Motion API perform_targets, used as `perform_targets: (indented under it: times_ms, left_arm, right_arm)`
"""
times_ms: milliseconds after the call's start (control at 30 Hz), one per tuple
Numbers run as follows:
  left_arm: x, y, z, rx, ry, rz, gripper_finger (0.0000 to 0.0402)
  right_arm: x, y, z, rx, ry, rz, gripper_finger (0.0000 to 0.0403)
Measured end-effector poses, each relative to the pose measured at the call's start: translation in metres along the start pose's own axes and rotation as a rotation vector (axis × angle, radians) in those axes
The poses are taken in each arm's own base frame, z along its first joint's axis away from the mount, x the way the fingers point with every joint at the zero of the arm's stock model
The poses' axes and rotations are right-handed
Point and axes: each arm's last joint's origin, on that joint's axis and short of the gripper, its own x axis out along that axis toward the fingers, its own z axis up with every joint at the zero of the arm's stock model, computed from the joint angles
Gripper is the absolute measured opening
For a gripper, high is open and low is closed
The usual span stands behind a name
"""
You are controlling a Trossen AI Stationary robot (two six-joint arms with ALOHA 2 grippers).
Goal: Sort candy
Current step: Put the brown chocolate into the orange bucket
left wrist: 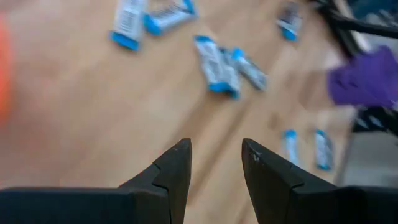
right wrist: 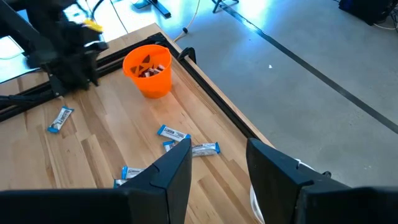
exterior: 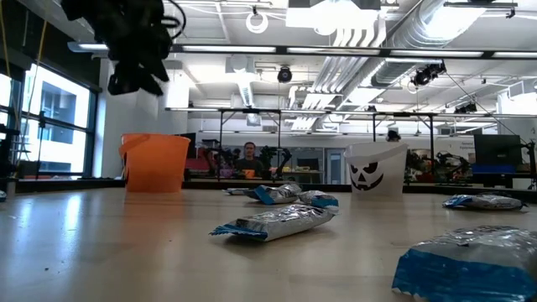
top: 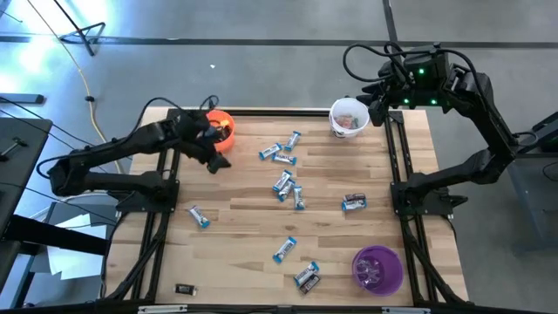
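Note:
Several blue-and-white wrapped candy pieces [top: 281,155] lie flat and scattered on the wooden table, one close to the low camera [exterior: 273,221]. A dark piece [top: 184,289] lies at the near left edge. My left gripper [top: 218,162] hangs open and tilted down beside the orange cup [top: 221,129], on its near side, with nothing between its fingers [left wrist: 216,146]. Reddish pieces lie inside the orange cup [right wrist: 149,70]. My right gripper [right wrist: 217,146] is open and raised at the far right, next to the white cup [top: 349,118].
A purple cup [top: 377,269] stands at the near right corner. The white cup [exterior: 375,168] has a black face printed on it. Black frame rails [top: 399,157] run along the table's left and right sides. A person shows in the room far behind the table.

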Motion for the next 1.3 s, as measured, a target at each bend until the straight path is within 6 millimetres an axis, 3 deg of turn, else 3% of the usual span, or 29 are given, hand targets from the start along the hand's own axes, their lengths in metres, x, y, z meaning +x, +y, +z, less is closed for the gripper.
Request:
perform_targets:
  times_ms: [367,700,967,1300]
  left_arm:
    - [0.022,-0.067,-0.034,-0.029,0.163,-0.204,0.0129]
    - [0.041,-0.114,-0.084,0.036,0.361,-0.253,0.0129]
    - [0.042,-0.131,-0.126,0.124,0.525,-0.233,0.0129]
    - [0.031,-0.138,-0.190,0.182,0.655,-0.060,0.0129]
  right_arm:
    - [0.000,0.000,0.000,0.000,0.000,0.000,0.0149]
    - [0.000,0.000,0.000,0.000,0.000,0.000,0.0149]
    - [0.000,0.000,0.000,0.000,0.000,0.000,0.0149]
    - [0.000,0.000,0.000,0.000,0.000,0.000,0.0149]
